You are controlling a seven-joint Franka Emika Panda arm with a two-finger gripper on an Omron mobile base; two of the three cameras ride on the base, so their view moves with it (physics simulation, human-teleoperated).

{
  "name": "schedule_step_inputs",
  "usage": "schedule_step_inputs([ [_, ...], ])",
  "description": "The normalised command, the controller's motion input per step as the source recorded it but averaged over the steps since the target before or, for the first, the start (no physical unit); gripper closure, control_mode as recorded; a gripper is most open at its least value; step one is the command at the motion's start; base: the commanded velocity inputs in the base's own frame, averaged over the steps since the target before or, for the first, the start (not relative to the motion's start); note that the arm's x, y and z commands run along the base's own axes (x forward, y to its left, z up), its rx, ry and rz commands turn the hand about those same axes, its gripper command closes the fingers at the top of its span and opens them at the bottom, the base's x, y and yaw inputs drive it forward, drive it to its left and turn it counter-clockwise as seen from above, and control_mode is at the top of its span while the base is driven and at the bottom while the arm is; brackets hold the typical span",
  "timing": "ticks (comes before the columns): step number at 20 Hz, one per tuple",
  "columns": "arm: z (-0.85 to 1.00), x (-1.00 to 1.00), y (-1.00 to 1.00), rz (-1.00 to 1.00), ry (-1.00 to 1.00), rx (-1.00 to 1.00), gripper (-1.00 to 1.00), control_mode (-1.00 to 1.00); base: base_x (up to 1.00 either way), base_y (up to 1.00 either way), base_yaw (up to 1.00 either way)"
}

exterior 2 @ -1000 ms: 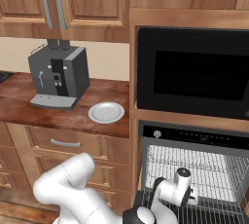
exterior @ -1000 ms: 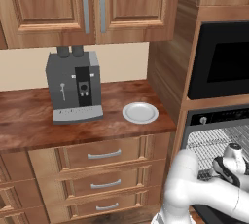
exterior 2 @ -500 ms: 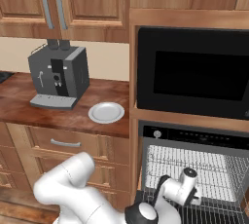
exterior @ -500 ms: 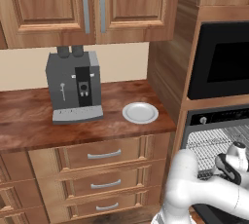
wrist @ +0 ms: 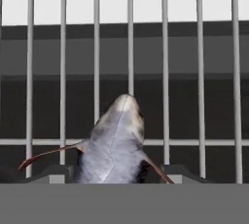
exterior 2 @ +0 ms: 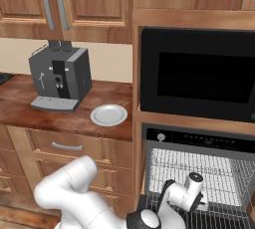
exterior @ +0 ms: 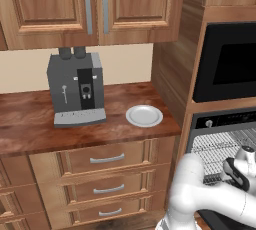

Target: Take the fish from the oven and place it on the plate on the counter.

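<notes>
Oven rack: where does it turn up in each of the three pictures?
Left base view: rack at lower right, inside the oven.
Right base view: lower right too.
Hand view: bars running top to bottom, fish in front of them.
Shared by base views: plate, left of the oven.

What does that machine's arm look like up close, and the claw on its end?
The arm is made of smooth, glossy white rounded segments, thick like bent pipe, with dark black rings and round caps at the joints. No loose cables or markings show. The claw ends in two small dark grey finger tips.
</notes>
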Motion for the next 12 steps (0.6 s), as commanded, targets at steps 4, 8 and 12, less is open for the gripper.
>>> schedule_step_inputs([
  [4,0.45,-0.08,0.01,0.0,-0.02,0.0,1.0,-1.0,0.0,0.0,0.0],
  [8,0.94,-0.19,0.0,0.01,-0.12,0.0,1.0,-1.0,0.0,0.0,0.0],
  [12,1.0,-0.31,0.12,0.0,-0.15,0.02,1.0,-1.0,0.0,0.0,0.0],
])
